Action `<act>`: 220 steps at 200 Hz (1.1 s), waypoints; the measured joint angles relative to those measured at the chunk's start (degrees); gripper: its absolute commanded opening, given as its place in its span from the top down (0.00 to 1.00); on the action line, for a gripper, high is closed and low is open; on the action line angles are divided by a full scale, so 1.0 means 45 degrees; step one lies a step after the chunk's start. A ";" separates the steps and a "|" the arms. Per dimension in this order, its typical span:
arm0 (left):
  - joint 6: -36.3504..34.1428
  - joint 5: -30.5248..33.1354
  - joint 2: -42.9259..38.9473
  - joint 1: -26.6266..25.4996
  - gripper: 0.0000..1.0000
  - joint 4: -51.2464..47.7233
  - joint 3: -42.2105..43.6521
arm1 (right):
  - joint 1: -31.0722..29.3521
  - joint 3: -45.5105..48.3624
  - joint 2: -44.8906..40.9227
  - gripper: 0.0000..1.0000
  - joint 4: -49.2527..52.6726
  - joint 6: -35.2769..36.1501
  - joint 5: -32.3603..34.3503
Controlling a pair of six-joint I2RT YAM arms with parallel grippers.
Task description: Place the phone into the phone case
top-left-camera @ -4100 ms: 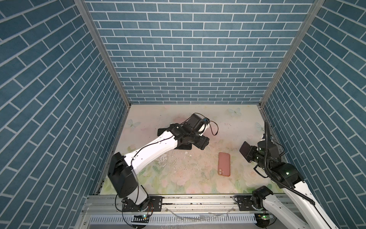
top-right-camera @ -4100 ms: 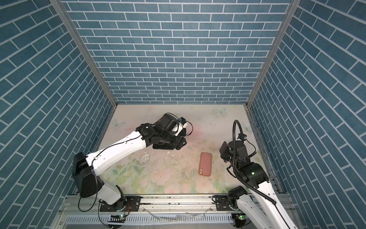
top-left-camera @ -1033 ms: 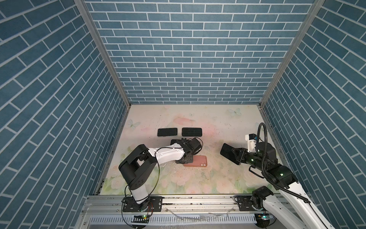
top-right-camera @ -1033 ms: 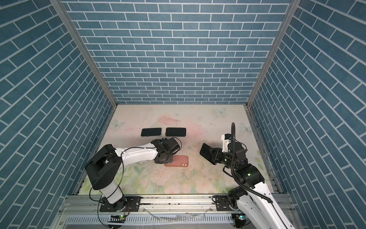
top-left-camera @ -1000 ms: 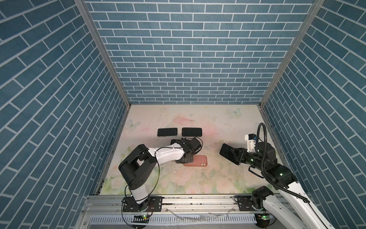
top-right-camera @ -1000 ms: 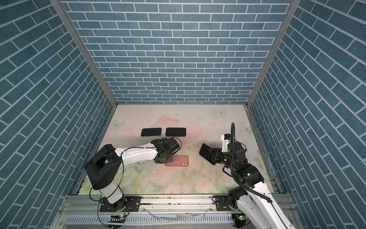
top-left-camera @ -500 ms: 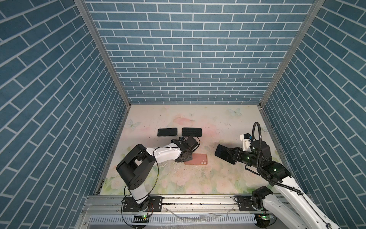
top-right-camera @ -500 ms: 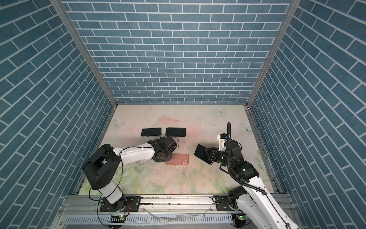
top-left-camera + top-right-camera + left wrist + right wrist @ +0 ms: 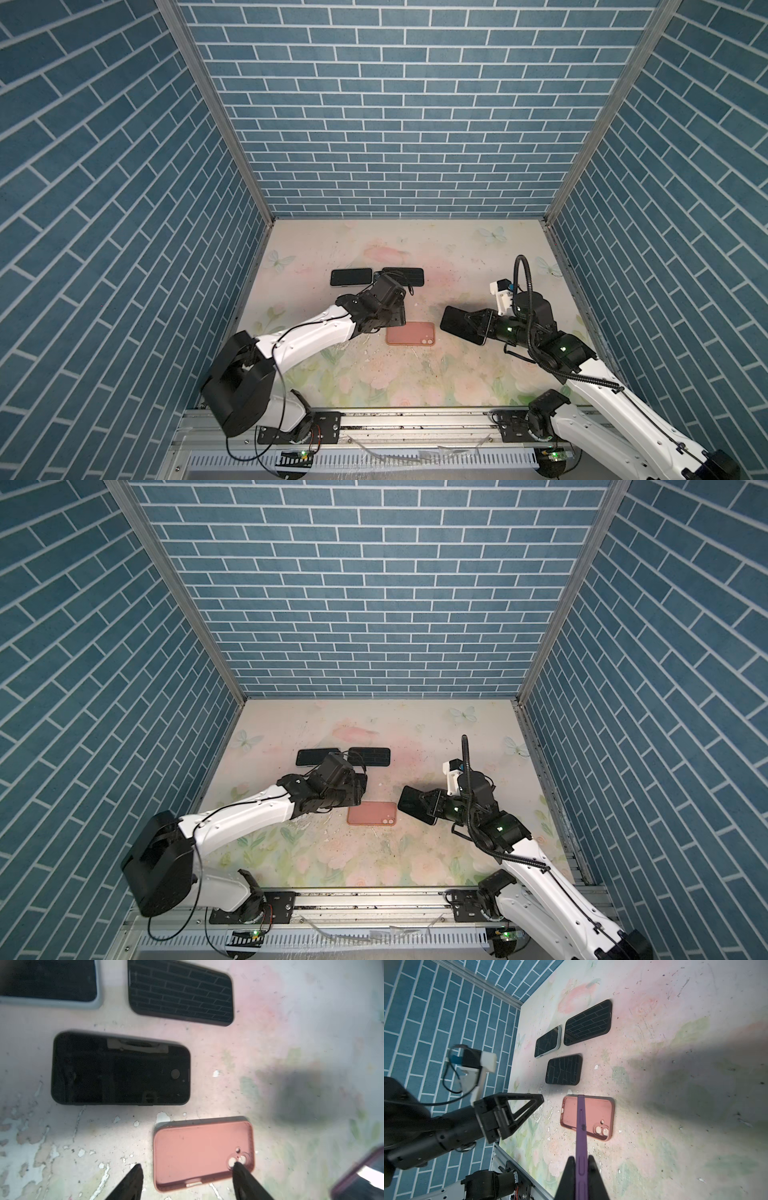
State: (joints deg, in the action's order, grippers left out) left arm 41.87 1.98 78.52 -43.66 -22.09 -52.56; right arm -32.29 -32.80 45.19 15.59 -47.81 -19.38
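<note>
Your left gripper [image 9: 187, 1166] has just let go. A second ago it was nipped on the left end of the pink phone case [image 9: 410, 333]. Now its fingers are standing spread and lifted off it, one tip hanging past the case's left end and one above the camera cut-out.

The case is lying flat on the table [image 9: 457, 253], hollow side up and long axis crosswise, turned from the lengthwise lie it had four seconds back. Nothing is bracing it.

Your right gripper [image 9: 581, 1159] is pinching the purple phone [image 9: 460, 325] by one short end, fingers pressed on its two faces. It is carrying the phone tilted and clear of the table, and has been creeping leftward. The leading end is now hanging just beside the case's camera end.

Reading: staging the case is looking finished and seating the phone is coming next. An unbraced case is likely to skid while you are pressing the first corner in.

Room:
- A bare strip is separating the case's far long edge from the nearest dark phone [image 9: 120, 1070].
- The pale-cased phone [image 9: 351, 277] and the back dark phone [image 9: 409, 274] are lying further off.
- The near side and the right side are showing open table, and the walls are standing well apart.
- The left fingers are crowding the case's left end, so you are wanting them either clear or bracing.
</note>
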 measured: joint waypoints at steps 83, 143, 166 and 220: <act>-0.0646 -0.5037 -0.2793 0.3463 0.00 0.1515 0.2939 | -0.1710 0.0000 0.3716 1.00 -0.3502 -0.1350 0.0000; 0.0427 -0.7247 -0.1477 0.3619 0.01 0.3449 0.4809 | -0.2331 -0.0112 0.6751 1.00 -0.5678 -0.2244 -0.0738; 0.0777 -0.7528 -0.1166 0.3619 0.01 0.4163 0.5095 | -0.2365 -0.0452 0.7431 1.00 -0.5814 -0.2404 -0.1151; 0.1345 -0.7757 -0.0840 0.3619 0.00 0.5484 0.5401 | -0.2375 -0.1277 0.8718 1.00 -0.6154 -0.2477 -0.2171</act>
State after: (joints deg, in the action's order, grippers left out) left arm 47.92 -32.93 74.74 -27.38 2.59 -28.25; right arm -42.98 -38.54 84.42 -12.10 -58.96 -29.15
